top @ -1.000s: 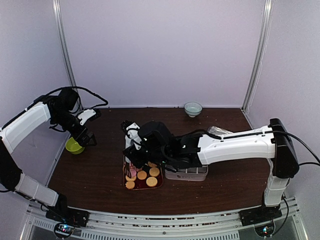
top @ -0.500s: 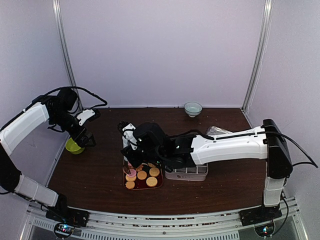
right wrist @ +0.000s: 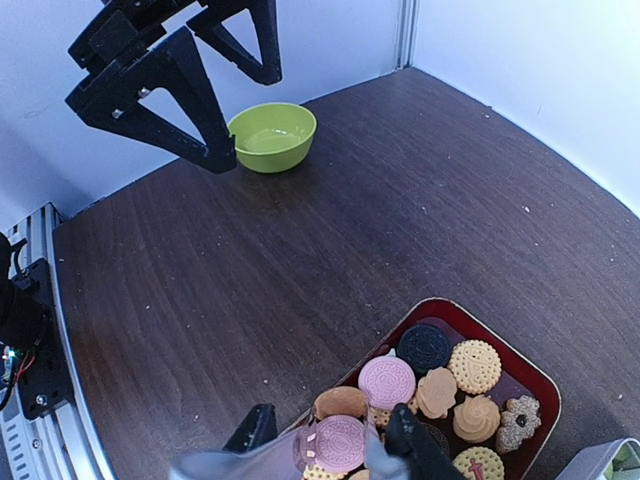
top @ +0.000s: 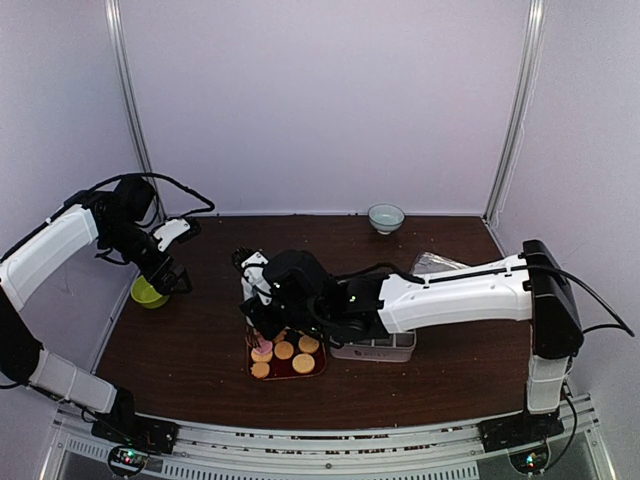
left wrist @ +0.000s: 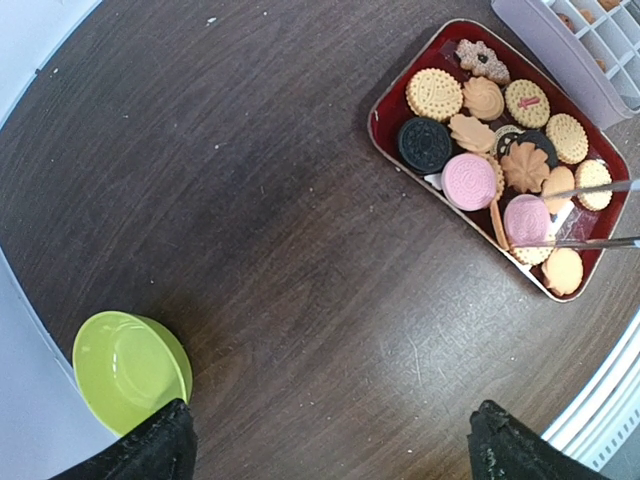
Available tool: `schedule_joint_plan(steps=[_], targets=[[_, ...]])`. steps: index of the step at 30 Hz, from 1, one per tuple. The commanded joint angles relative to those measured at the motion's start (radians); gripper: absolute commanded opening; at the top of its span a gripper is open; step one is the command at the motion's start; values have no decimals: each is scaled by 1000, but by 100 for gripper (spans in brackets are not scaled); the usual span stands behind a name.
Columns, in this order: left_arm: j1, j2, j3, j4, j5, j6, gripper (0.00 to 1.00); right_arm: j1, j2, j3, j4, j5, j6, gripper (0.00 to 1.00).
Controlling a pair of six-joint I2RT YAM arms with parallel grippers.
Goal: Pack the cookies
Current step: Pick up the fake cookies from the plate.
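1. The cookies [left wrist: 470,130] lie in a dark red tray [left wrist: 381,112] that stands on the brown surface [top: 190,345].
2. Most of them are golden, round or flower-shaped. At least two are black and two are pink.
3. The right tool [right wrist: 332,440] is closed on metal tongs [right wrist: 210,466] and hangs over the tray.
4. The two arms of the tongs stand on either side of one pink cookie [left wrist: 524,218], at its edges. It cannot be told if this cookie is lifted off the cookies under it.
5. The other pink one [left wrist: 468,181] lies flat in the tray, just beside the first.
6. A grey box [top: 372,348] with small compartments stands just beside the tray, on its right.
7. The left tool [left wrist: 330,450] is open, with its fingers wide apart and nothing between them.
8. It hovers above the surface near a green bowl [left wrist: 128,368], well apart from the tray.
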Motion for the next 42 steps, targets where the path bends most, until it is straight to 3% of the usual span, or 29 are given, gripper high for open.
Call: schedule_joint_plan(steps=[1, 7, 11, 17, 42], targets=[[5, -10, 13, 0, 21, 2, 98, 19, -2, -9, -11, -5, 1, 34], [6, -7, 24, 0, 24, 2, 98, 23, -36, -38, -10, -13, 15, 33], [6, -2, 27, -2, 24, 2, 98, 23, -26, -42, -21, 8, 11, 39], [6, -11, 16, -4, 17, 6, 98, 21, -43, -38, -4, 33, -8, 42], [6, -15, 9, -4, 19, 10, 98, 6, -88, -50, 43, -9, -1, 41]])
